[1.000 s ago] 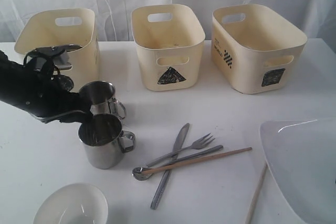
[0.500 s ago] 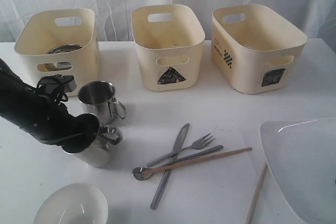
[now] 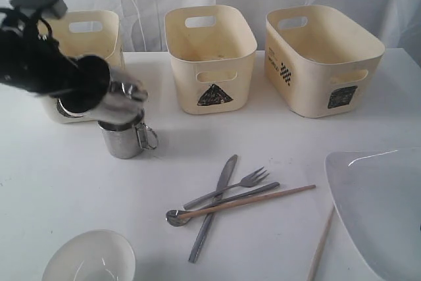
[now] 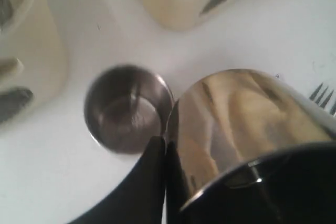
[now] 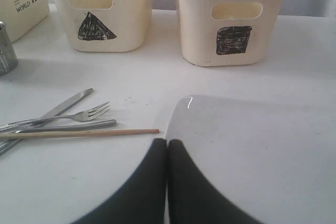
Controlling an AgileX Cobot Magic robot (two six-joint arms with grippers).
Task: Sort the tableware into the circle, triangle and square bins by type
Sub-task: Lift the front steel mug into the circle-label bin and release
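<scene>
- We are seeing the steel mug (image 3: 125, 100) now riding clear of the table where it was standing earlier, tilted above the upright second mug (image 3: 122, 141).
- Our left gripper (image 4: 164, 153) is clamping its shiny rim, with the arm raised before the left bin (image 3: 99, 31).
- Our right gripper (image 5: 167, 153) is hanging closed and empty over the glossy white plate (image 5: 252, 145).

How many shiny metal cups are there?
2. The held mug hangs in the left gripper beside the left bin. The standing mug sits on the table just below it. The bins could hide more.
</scene>
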